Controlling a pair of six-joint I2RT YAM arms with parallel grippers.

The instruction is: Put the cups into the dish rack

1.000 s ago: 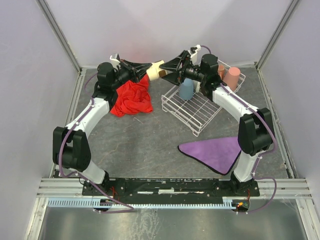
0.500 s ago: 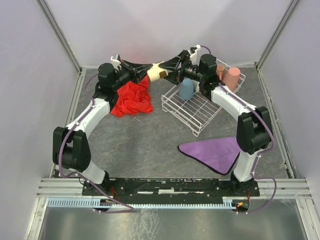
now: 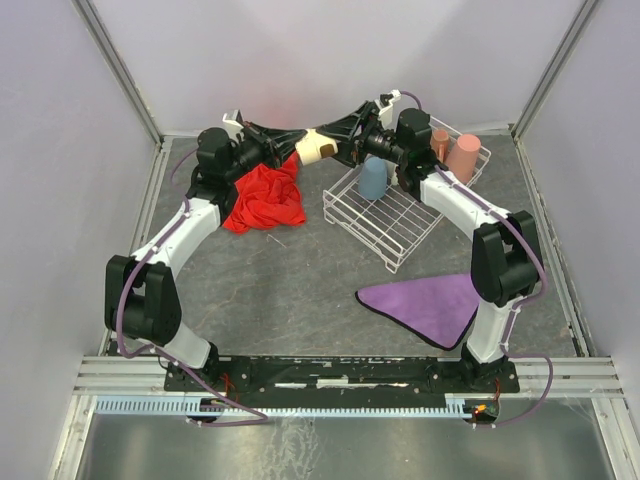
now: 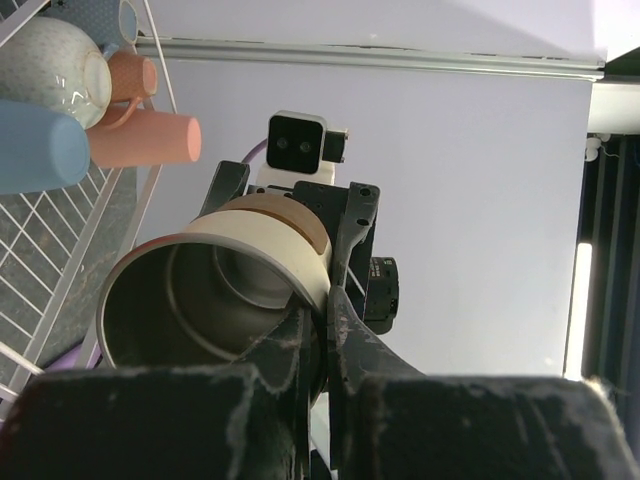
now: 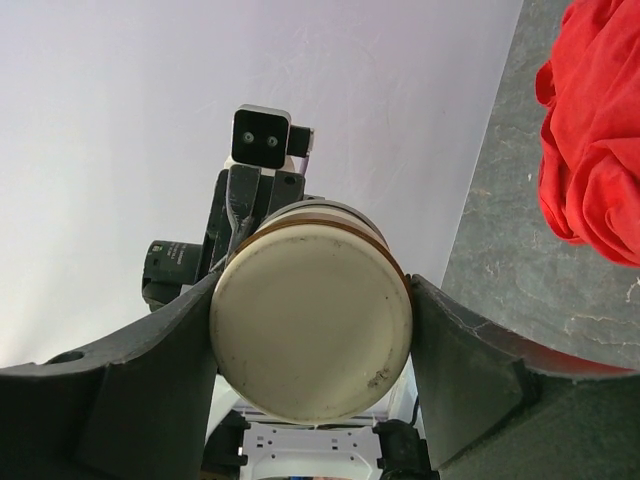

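A cream cup with a brown band (image 3: 313, 147) hangs in the air between both grippers, left of the dish rack (image 3: 385, 228). My left gripper (image 3: 297, 144) pinches its rim, one finger inside (image 4: 290, 345). My right gripper (image 3: 330, 140) has a finger (image 5: 150, 370) on each side of the cup's base (image 5: 312, 335). In the rack stand a light-blue cup (image 3: 373, 178), a salmon tumbler (image 3: 463, 155) and a small orange mug (image 3: 440, 140). The left wrist view also shows a pale patterned mug (image 4: 50, 65) there.
A crumpled red cloth (image 3: 262, 197) lies on the table under the left arm and shows in the right wrist view (image 5: 595, 130). A purple cloth (image 3: 430, 305) lies in front of the rack. Walls close in the back and both sides.
The right gripper has closed on the cup's base and its fingers now touch the cup's sides. The left gripper still holds the cup by the rim, at the same height.
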